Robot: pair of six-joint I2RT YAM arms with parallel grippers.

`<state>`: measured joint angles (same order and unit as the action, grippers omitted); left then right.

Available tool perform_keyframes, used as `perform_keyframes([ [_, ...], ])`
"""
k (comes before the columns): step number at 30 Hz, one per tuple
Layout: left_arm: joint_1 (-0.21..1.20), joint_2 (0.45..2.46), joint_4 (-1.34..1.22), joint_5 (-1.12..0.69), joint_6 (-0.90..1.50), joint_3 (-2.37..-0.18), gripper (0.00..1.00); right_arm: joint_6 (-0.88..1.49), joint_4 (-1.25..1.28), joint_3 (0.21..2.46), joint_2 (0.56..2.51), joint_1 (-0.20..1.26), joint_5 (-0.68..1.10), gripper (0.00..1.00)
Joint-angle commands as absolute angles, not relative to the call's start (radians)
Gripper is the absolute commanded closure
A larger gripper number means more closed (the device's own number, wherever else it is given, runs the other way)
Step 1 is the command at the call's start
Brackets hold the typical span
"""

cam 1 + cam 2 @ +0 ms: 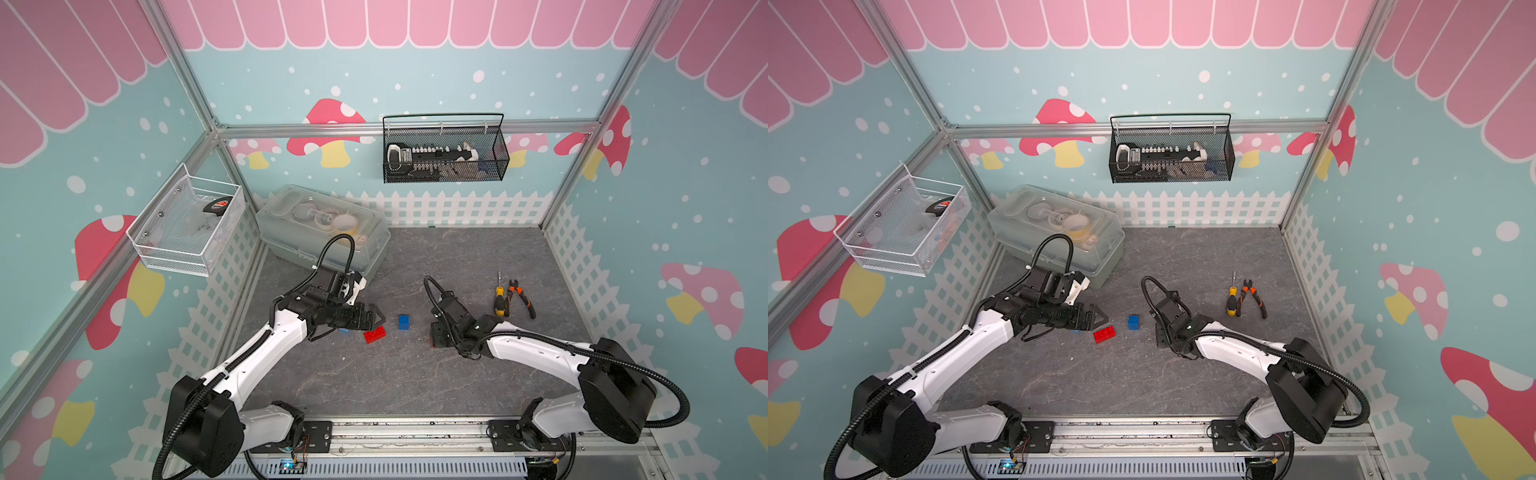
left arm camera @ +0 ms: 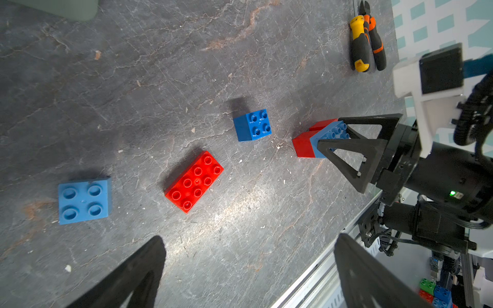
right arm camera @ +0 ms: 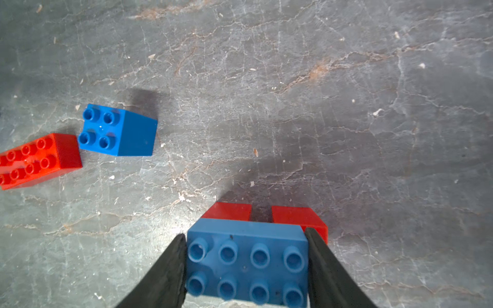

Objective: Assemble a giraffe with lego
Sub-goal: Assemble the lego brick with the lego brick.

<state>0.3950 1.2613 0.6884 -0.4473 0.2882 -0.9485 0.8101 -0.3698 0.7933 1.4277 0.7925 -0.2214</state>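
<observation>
Giraffe (image 3: 248,264) half-built, right wrist view: right gripper (image 3: 245,234) pinches its blue body. Left wrist view: left gripper (image 2: 250,237) gapes wide over red long brick (image 2: 194,182); skewed descent could shove it. In a top view, blue square brick (image 1: 403,322) lies between grippers.

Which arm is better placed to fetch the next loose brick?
Left. The left gripper is open, hanging by the light-blue brick and long red brick; the right gripper is shut on the blue body brick over two red legs.
</observation>
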Motion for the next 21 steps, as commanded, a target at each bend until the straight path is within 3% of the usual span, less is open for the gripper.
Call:
perform_keyframes([
  [1, 0.402, 1.262, 0.697, -0.439, 0.279, -0.946, 0.02, 0.898, -0.499, 0.745, 1.493, 0.807, -0.191, 0.58],
  [11, 0.402, 1.261, 0.698, -0.438, 0.278, -0.946, 0.01, 0.868, -0.495, 0.776, 1.461, 0.82, -0.182, 0.44],
  [21, 0.402, 1.262, 0.697, -0.446, 0.28, -0.946, 0.02, 0.719, -0.526, 0.844, 1.419, 0.821, -0.189, 0.23],
])
